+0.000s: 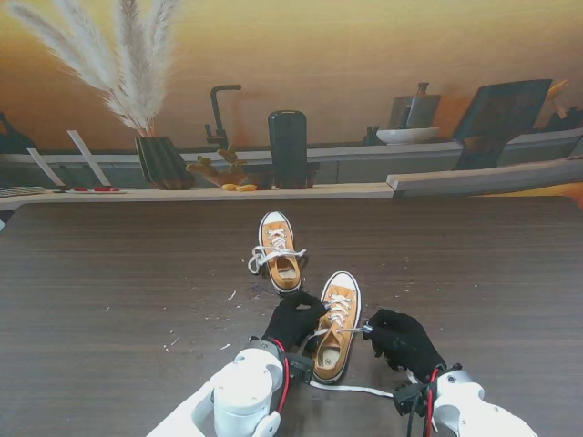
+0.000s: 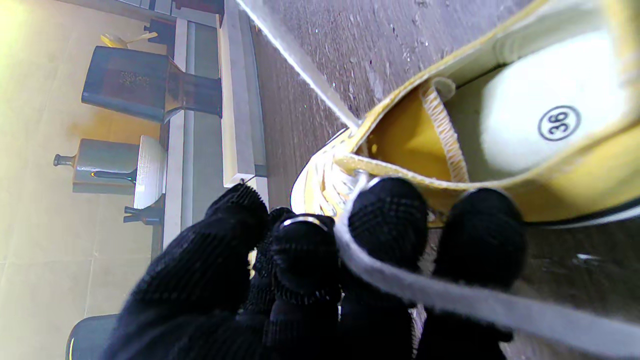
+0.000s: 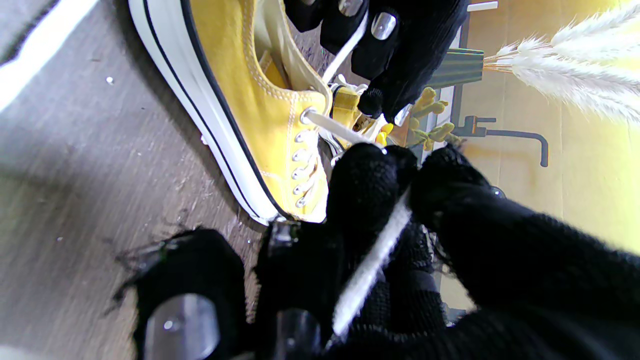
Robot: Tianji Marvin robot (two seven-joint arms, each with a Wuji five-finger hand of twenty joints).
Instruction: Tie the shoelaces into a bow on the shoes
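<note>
Currently the near sneaker [image 1: 335, 326], yellow canvas with a white sole, lies on the dark wood counter [image 1: 109, 264] between the two robot hands, toe pointing away from me. Its white lace [image 1: 351, 330] is not tied in a bow. One end runs out to the right, from the top eyelet into the right robot hand [image 1: 401, 341]. The right wrist view shows that lace [image 3: 367, 267] pinched between the gloved thumb and forefinger, so this robot hand is closed on the lace. Another stretch of lace [image 1: 351, 389] trails on the counter nearer to me, just past the heel.

The left robot hand [image 1: 293, 320] sits against the left side of the sneaker at the lacing. In the left wrist view a lace strand [image 2: 430, 292] crosses over the black fingertips [image 2: 387, 220], which press against the sneaker's collar [image 2: 450, 172]; whether the fingers actually grip the strand, cannot tell. The insole carries a printed 36 [image 2: 559, 123].

A second yellow sneaker [image 1: 279, 250] stands farther from me, apart from the first, its laces in a loose bow [image 1: 270, 256].

Small pale specks [image 1: 205, 319] are scattered on the counter to the left. At the far edge: pampas grass in a dark vase [image 1: 162, 160], a black cylinder [image 1: 288, 148], and a black faucet [image 1: 219, 114].
</note>
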